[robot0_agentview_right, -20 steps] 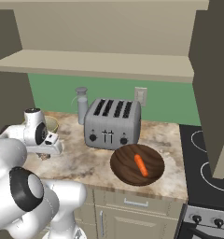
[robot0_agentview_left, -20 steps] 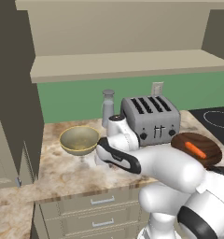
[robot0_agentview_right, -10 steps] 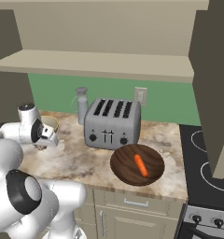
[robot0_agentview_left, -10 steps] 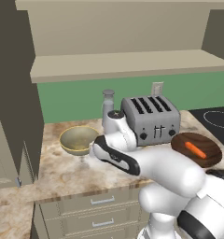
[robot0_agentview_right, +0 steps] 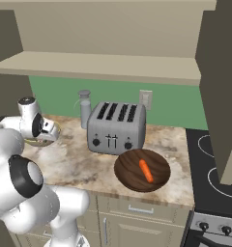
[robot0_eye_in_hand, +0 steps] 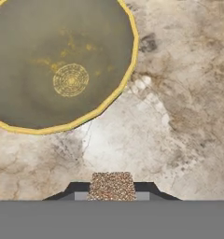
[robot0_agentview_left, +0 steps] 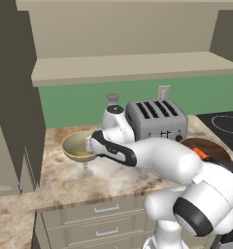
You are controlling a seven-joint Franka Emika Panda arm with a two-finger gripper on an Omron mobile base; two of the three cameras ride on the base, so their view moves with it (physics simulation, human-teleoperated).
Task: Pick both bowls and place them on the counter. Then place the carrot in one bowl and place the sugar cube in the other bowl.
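One small speckled sugar cube (robot0_eye_in_hand: 112, 186) sits pinched between the fingertips of my gripper (robot0_eye_in_hand: 112, 192), jaws narrow and closed on it, so the carry is in hand. In the hand view the beige bowl (robot0_eye_in_hand: 58, 60) with its yellow rim lies ahead of the cube and off to one side, and the cube is over bare counter (robot0_eye_in_hand: 179, 116), not over the bowl. My judgement: I want to bring the hand across until the cube sits above the pale ring at the bowl's centre, well inside the rim, then lower a little before letting go, since a lump this tiny could bounce off the sloped wall or tick the rim and roll away on the stone. I'd keep the wrist level and open gently.

From the left base view the gripper (robot0_agentview_left: 91, 144) hovers just beside the beige bowl (robot0_agentview_left: 79, 146) near the counter's left end. The wooden bowl (robot0_agentview_right: 142, 170) rests near the front edge to the right, with the carrot (robot0_agentview_right: 146, 170) already lying in it, so that half looks done. A toaster (robot0_agentview_right: 117, 127) stands behind, a grey shaker (robot0_agentview_right: 84, 108) against the green wall, a shelf (robot0_agentview_right: 98, 65) above, drawers (robot0_agentview_left: 96, 221) below and a stove (robot0_agentview_right: 217, 166) at the far right.
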